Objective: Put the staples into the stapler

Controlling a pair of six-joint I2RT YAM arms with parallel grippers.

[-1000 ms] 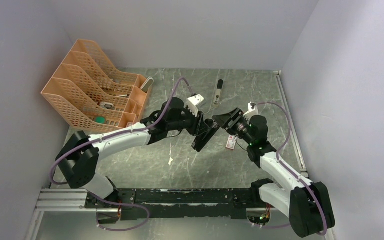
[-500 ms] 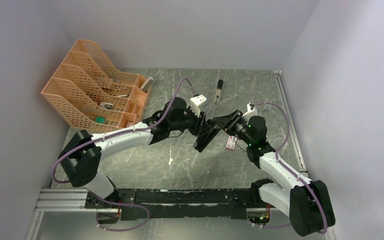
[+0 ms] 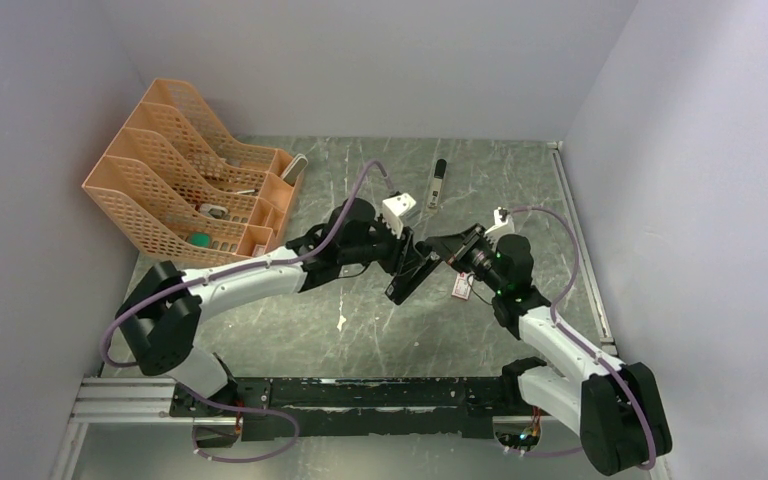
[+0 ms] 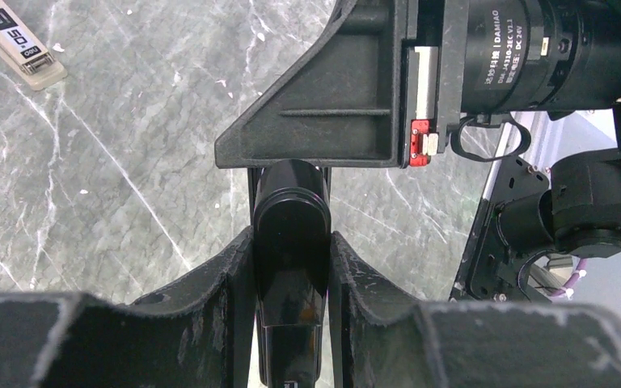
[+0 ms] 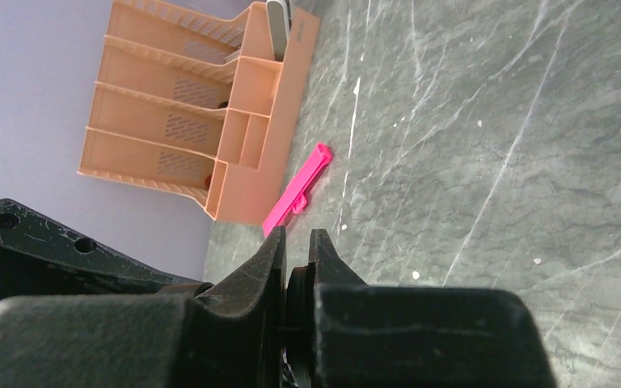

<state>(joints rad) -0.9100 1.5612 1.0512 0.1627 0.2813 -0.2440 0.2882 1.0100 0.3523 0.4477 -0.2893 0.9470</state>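
While the left gripper (image 4: 291,242) is clamped tight about the body of the stapler (image 4: 291,190), seemingly clear of the table (image 3: 520,190), the next move turns on where the staples lie from it. In the overhead view the stapler's long axis runs on a slant — its far end up toward the right gripper (image 5: 297,238), its near end down toward the arm bases. The right gripper meets that far end from the side. Its fingers are drawn almost together on a thin dark edge that we take for part of the stapler's top, though the wrist view is too tight for us to be sure.

We see no strip of staples in either gripper. The small white box (image 3: 462,287) with red print lies flat on the table just beside the stapler, on the right arm's side and close under that arm's wrist. So we judge the right arm much the nearer — the left would have to reach across the stapler it carries. A white sliver (image 3: 341,322) on the table nearer the bases could be a loose strip, but it is too small to tell. To reach the box, we judge, the right gripper would have to let go and turn down and back toward its own base.
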